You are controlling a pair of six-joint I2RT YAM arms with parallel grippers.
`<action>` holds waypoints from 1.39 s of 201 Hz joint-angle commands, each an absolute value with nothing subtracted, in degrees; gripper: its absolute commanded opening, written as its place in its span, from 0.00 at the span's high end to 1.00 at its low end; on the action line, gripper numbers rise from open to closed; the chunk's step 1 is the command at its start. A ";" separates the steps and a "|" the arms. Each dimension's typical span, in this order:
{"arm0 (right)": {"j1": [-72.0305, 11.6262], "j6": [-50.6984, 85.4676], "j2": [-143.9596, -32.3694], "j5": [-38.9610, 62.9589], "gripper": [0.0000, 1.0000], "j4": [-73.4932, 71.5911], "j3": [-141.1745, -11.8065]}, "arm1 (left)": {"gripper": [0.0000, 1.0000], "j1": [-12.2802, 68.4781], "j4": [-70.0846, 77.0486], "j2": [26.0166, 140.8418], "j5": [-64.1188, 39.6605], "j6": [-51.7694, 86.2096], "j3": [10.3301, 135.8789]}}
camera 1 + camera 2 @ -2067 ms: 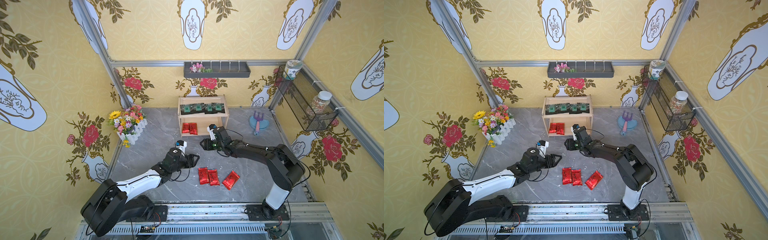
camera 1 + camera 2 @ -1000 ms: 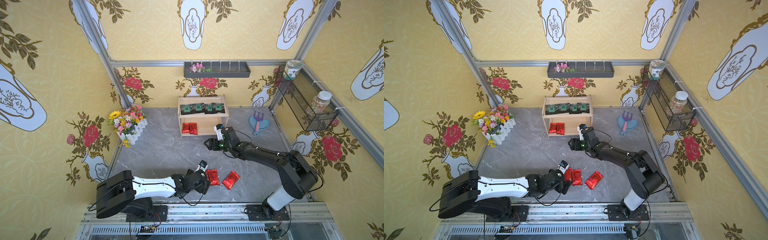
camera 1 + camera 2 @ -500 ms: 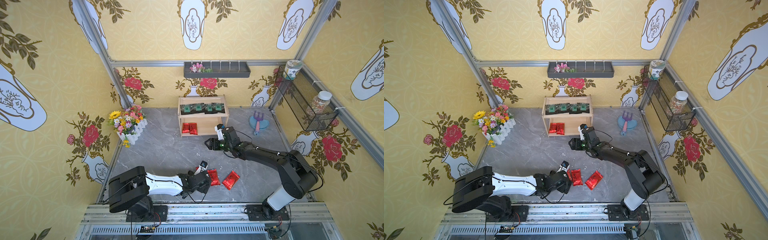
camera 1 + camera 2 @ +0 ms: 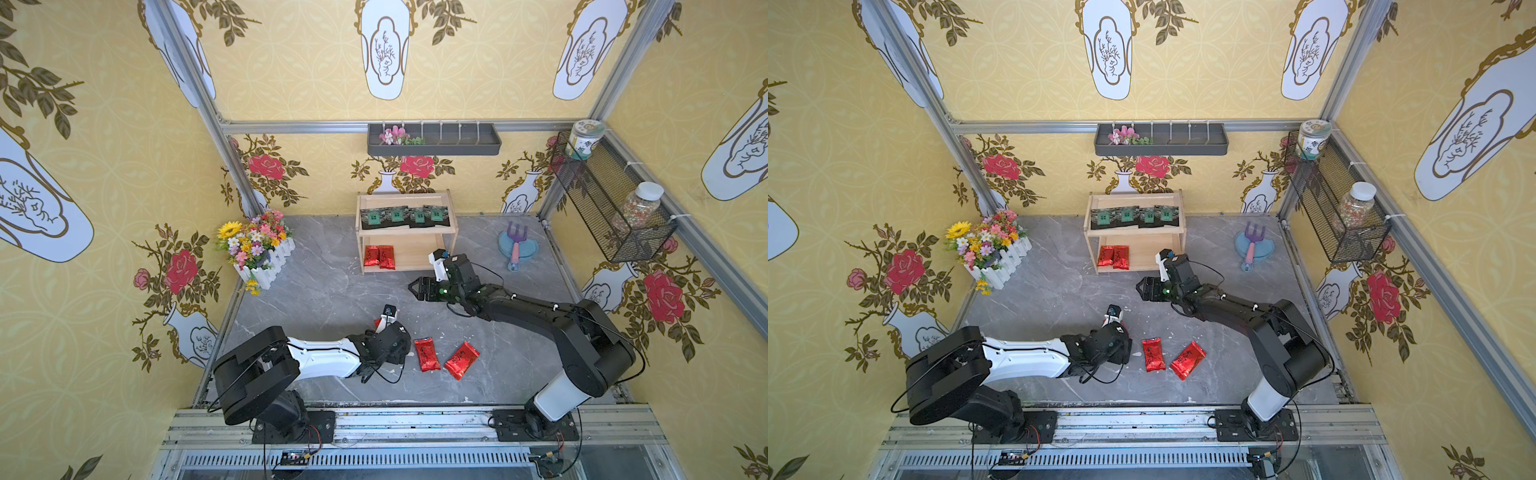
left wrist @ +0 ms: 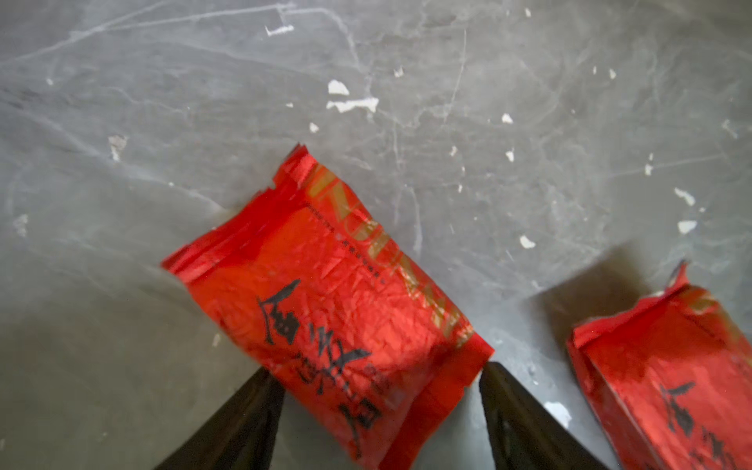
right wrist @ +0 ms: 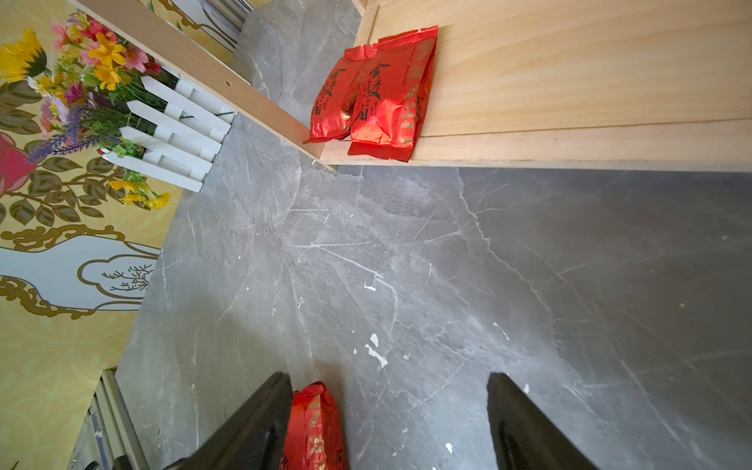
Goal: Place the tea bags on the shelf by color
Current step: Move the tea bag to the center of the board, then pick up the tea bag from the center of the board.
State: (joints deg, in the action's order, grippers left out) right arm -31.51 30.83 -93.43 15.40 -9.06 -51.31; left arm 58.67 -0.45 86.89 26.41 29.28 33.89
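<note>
The two-tier rack of light unpainted wood (image 4: 415, 253) stands at the back of the grey marble-patterned tabletop (image 4: 324, 286), close to the rear wall. On its upper tier, four square black tea bags with green emblems (image 4: 405, 217) lie in a row with their edges overlapping. On the lower tier, two oblong shiny red foil tea bags (image 4: 379, 257) sit at the end nearer the bunch of artificial flowers in a white picket planter (image 4: 255, 245). The right wrist view shows this red pair (image 6: 378, 93) with one bag partly over the other. The left gripper (image 5: 378, 372) is low over the front of the tabletop, pointing down. Its black fingers (image 5: 252, 415) stand apart on either side of a red foil packet with dark writing (image 5: 337, 309), with the tips right at its two long edges. The view is slightly blurred, so it cannot be told whether they pinch the packet or only flank it. Just beside it lies a second red packet (image 5: 671, 386). In a top view this second packet (image 4: 427, 354) and a third, tilted red packet (image 4: 462, 360) lie flat near each other, between the two arm bases. The right gripper (image 4: 413, 286) hovers over the tabletop in front of the rack, well apart from the left gripper. Its jaws are spread wide and hold nothing.
</note>
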 commanded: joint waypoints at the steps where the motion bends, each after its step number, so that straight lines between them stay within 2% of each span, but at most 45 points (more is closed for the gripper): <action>1: -31.64 32.50 -94.08 16.78 0.21 -12.17 -50.95 | 0.20 55.69 5.63 86.31 21.23 26.93 33.31; 65: -31.94 41.74 -95.61 23.65 0.23 -18.90 -47.69 | 0.17 47.56 13.85 83.32 9.92 29.54 30.38; 107: -32.31 51.61 -96.33 29.58 0.26 -25.60 -43.85 | 0.15 43.09 20.17 75.68 2.40 37.26 23.30; 162: -34.80 54.99 -97.91 33.68 0.35 -25.48 -41.59 | 0.16 38.69 22.28 71.03 -2.88 41.09 17.33; 279: -37.79 59.56 -102.85 38.65 0.50 -30.27 -39.29 | 0.27 32.76 30.79 79.04 -12.74 45.91 17.51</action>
State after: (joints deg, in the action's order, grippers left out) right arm -37.45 58.26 -102.15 37.04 -25.96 -39.55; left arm 33.65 26.46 77.62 -9.39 45.12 17.72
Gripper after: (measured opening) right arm 0.507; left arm 0.736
